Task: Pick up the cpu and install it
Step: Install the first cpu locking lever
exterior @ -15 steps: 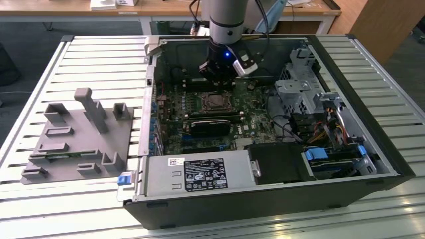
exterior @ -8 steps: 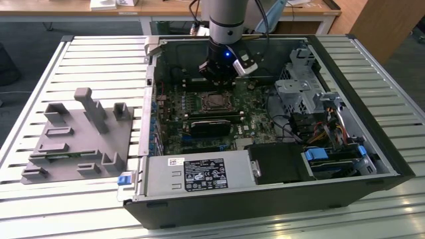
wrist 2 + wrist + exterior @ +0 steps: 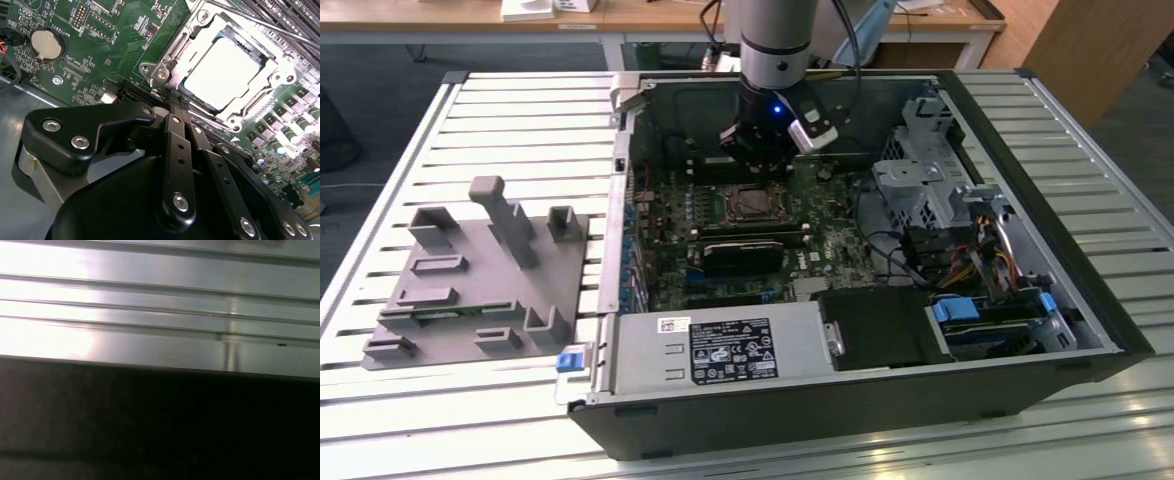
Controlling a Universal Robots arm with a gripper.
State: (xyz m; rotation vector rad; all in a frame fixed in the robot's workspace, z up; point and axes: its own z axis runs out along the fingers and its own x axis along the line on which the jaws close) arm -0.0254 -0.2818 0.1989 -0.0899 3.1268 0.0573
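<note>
An open computer case (image 3: 854, 330) is seen lying on its side on a slatted metal table (image 3: 520, 120), its green motherboard (image 3: 720, 240) exposed. The robot arm (image 3: 774, 40) is lowered into the case from above, with the gripper (image 3: 758, 150) held just over the board, beyond the processor socket (image 3: 750, 203) in the exterior view. In the second wrist view, the cpu (image 3: 224, 74) is shown seated flat in the socket, its pale silvery top framed by the metal retention bracket (image 3: 165, 65). The gripper (image 3: 172, 97) is closed, its black fingers (image 3: 176, 120) drawn together with nothing between them, the tips poised just beside the socket's edge and apart from the chip. A round coin battery (image 3: 47, 43) is visible on the board in that view. A grey plastic tray (image 3: 474, 280) with upright posts rests on the table at the exterior view's left, well apart from the case. Bright metal slats (image 3: 160, 300) are recorded in the first wrist view.
</note>
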